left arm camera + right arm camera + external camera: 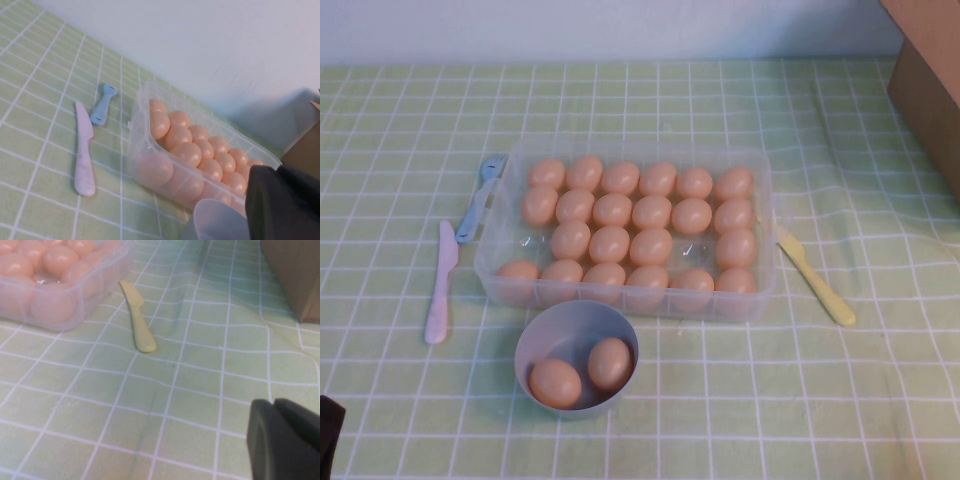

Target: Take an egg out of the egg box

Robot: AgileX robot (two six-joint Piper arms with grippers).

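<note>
The clear plastic egg box [766,215] stands mid-table and holds several peach-orange eggs [610,243], with two hollows bare. In front of it, a grey-blue bowl [535,340] holds two more eggs [555,383]. My left gripper [276,172] is shut and empty, raised at the table's front left, beside the bowl [215,220] and the box [145,92]. Only a dark edge of it [328,435] shows in the high view. My right gripper [274,404] is shut and empty over the cloth, to the right of the box [107,270].
A pink plastic knife [440,285] and a blue utensil [480,200] lie left of the box. A yellow plastic knife [815,280] lies to its right. A cardboard box [930,70] stands at the back right. A green checked cloth covers the table.
</note>
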